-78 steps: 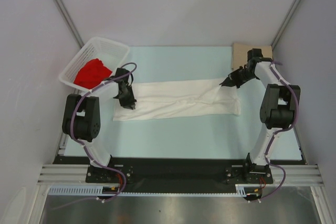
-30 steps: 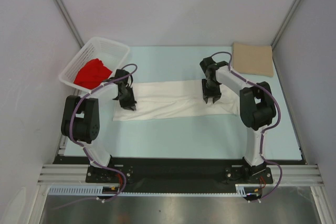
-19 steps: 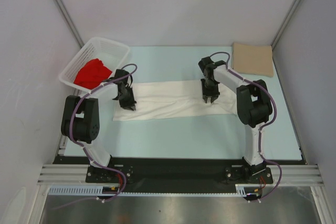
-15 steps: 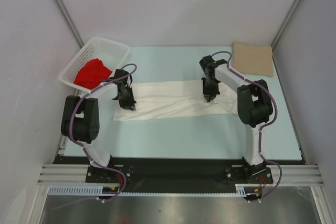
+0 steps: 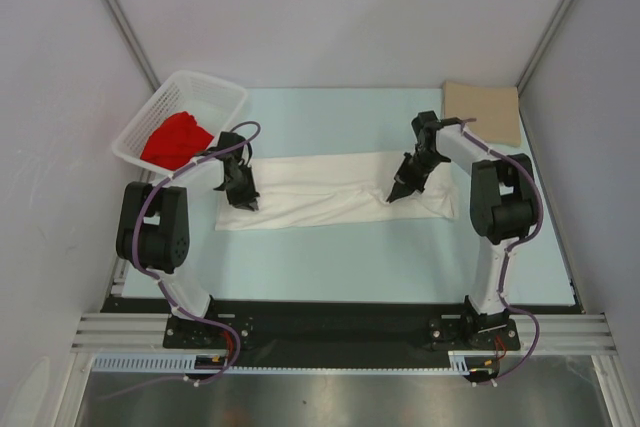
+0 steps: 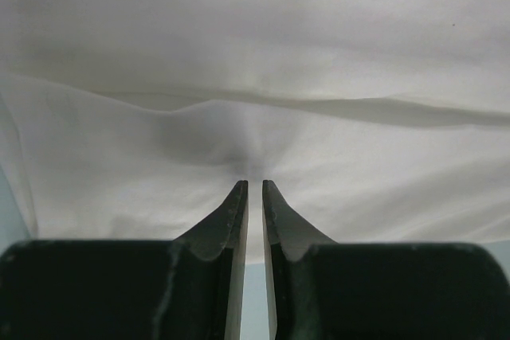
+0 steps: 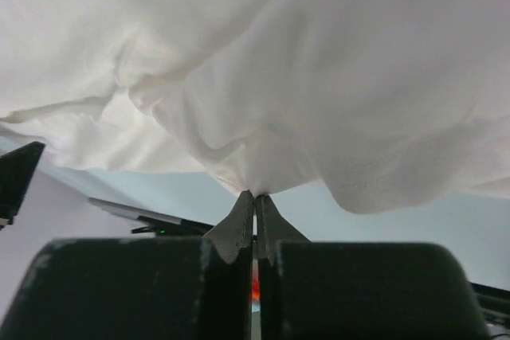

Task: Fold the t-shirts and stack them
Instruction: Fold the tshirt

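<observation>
Right gripper (image 5: 392, 197) is pinching up long white cloth t-shirt (image 5: 320, 192); left gripper (image 5: 247, 204) is shut and empty at its other end.

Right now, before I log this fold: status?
Left gripper: empty. Right gripper: jaws shut on white t-shirt. Right end lifted. Tan t-shirt, basket off to the sides.

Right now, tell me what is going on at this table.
Both arms are working on the white shirt, spread as a long strip. The left gripper is shut and empty at its left end; the right gripper pinches a fold near its right end. The tan shirt lies folded at the far right corner, and the red shirt sits in the basket.
</observation>
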Robot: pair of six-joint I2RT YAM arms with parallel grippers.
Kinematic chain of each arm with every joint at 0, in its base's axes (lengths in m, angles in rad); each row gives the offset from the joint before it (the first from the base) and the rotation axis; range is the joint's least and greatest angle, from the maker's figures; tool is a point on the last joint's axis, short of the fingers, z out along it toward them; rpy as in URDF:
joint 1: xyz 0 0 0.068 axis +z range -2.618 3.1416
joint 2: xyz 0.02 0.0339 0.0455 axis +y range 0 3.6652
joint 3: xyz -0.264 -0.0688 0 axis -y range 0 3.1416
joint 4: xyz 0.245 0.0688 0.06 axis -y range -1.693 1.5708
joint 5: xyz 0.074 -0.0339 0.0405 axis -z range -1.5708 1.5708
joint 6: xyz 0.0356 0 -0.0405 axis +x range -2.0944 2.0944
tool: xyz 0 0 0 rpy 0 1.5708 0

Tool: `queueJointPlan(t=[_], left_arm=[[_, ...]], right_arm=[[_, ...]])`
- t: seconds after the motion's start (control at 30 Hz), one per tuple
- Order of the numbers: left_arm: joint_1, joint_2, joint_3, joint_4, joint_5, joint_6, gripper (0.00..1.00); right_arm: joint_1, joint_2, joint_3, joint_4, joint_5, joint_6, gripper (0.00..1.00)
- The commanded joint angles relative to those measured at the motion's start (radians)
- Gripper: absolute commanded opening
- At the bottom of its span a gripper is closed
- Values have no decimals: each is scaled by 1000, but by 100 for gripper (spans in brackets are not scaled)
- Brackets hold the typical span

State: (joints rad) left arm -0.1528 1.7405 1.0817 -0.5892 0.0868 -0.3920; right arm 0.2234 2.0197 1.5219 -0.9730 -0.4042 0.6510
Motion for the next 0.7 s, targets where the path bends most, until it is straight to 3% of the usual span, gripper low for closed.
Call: queueJointPlan(t=[0.0,0.27,0.37,0.4,0.5,0.67], left_arm=[[7,-15,14,6,14,-8,17],[7,-21,4,11,14,-19,17],[6,-25,4,8,14,-16,17],[6,-33,4,9,17,-12,17],[-25,-59,15,6,-1,13,20],[-129,-165,29,46,39,38,49]], right_arm=[[-10,-88,-64,42,-117,137,0],[-28,-116,-137,105,-171,217,0],[-27,-128,-147,70,-162,165,27],[-30,-160,-137,51,-136,139,40],[-53,-234,-71,19,-10,14,58],[-173,-283,-3,-44,125,-129,59]])
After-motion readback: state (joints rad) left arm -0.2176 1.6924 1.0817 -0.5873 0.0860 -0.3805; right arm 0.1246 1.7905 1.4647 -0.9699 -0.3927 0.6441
